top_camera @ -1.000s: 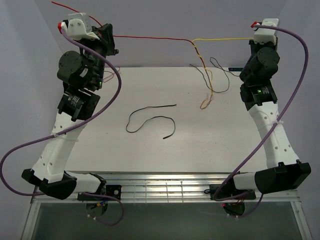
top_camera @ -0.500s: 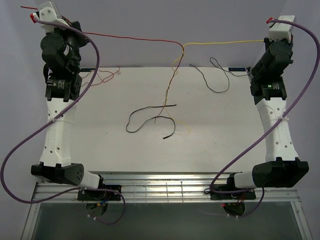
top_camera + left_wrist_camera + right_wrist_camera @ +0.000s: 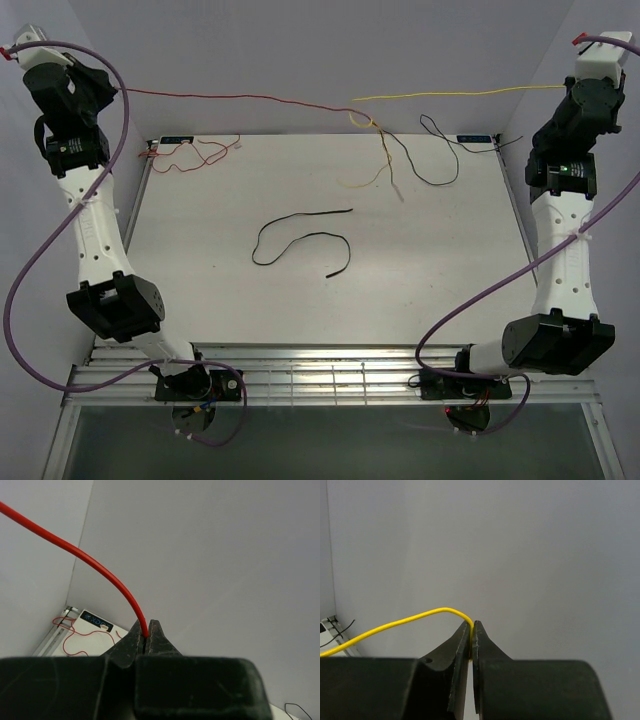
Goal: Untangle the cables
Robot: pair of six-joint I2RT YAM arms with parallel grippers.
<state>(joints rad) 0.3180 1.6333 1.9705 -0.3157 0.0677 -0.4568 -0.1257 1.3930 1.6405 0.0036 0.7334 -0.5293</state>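
Jaws of left gripper (image 3: 147,631) pinching red cable (image 3: 75,552), right gripper (image 3: 472,626) pinching yellow cable (image 3: 420,614), black cable (image 3: 320,213) on table (image 3: 200,290).

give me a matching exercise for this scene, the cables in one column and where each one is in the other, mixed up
Column 1
1. red cable
2. yellow cable
3. black cable in the middle

Column 2
a. lying loose on the table, held by nothing
b. pinched in the left gripper, raised above the table
c. pinched in the right gripper, raised above the table

Pairs: 1-b, 2-c, 3-a
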